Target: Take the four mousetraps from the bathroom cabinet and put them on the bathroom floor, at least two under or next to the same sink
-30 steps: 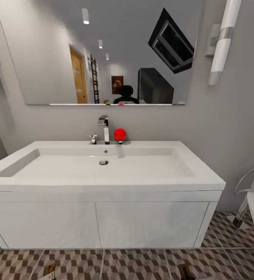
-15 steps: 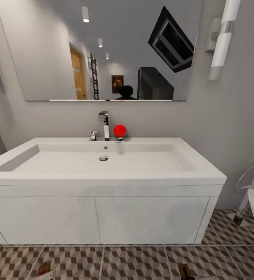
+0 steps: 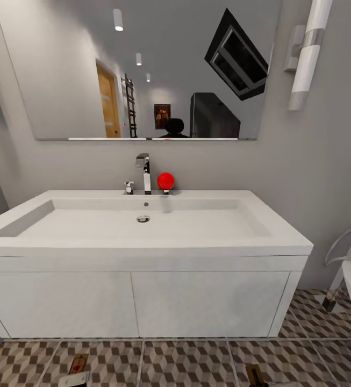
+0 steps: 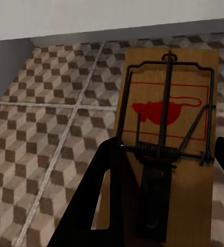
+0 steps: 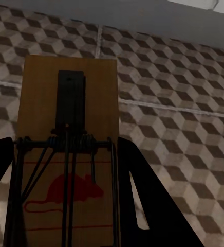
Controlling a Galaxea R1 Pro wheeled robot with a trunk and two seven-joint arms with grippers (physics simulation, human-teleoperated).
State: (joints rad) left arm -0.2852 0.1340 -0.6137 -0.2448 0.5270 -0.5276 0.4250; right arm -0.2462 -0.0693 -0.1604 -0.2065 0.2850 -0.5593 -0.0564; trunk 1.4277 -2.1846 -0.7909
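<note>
Down in the left gripper (image 3: 74, 379), the mousetrap (image 3: 78, 364) is now held face up above the bathroom floor (image 3: 186, 363), its red mark showing where half a second ago only a brown edge peeked out.

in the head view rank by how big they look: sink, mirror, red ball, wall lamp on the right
1. mirror and sink: both very wide, too close to rank
2. wall lamp
3. red ball
</note>
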